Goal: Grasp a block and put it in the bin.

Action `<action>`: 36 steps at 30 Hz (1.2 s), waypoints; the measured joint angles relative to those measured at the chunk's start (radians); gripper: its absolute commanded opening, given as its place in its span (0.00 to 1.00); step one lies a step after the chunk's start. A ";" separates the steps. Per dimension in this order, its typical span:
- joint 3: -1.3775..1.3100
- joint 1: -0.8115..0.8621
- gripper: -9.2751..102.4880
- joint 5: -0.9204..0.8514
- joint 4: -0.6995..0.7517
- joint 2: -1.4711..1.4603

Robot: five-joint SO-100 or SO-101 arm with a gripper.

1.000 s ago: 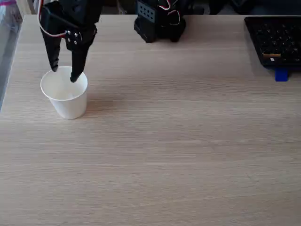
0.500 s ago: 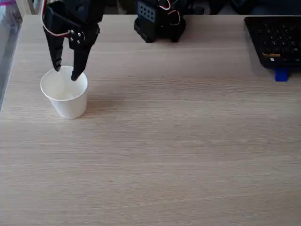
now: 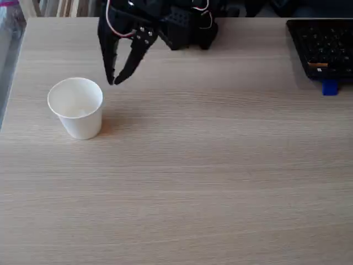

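The white paper cup (image 3: pixel 81 126) stands upright at the left of the table in the fixed view; its inside looks plain white and I cannot make out anything in it. The small white cube is hidden or out of view. My black gripper (image 3: pixel 113 81) hangs just right of the cup and a little behind its rim, apart from it. It points down with its fingertips drawn together and nothing between them.
The arm's black base (image 3: pixel 187 30) sits at the back centre. A black keyboard (image 3: pixel 322 47) lies at the back right with a small blue rectangular piece (image 3: pixel 330 87) at its front edge. The table's left edge runs close beside the cup.
The gripper has left its place above the cup's mouth and swung right and back. Its fingers, spread apart before, have drawn together.
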 measured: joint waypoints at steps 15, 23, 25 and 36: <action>0.569 -0.419 0.08 0.006 -0.112 0.512; 0.833 -0.540 0.08 0.023 -0.087 0.739; 0.881 -0.565 0.08 0.023 -0.072 0.785; 1.058 -0.607 0.08 0.080 0.028 0.956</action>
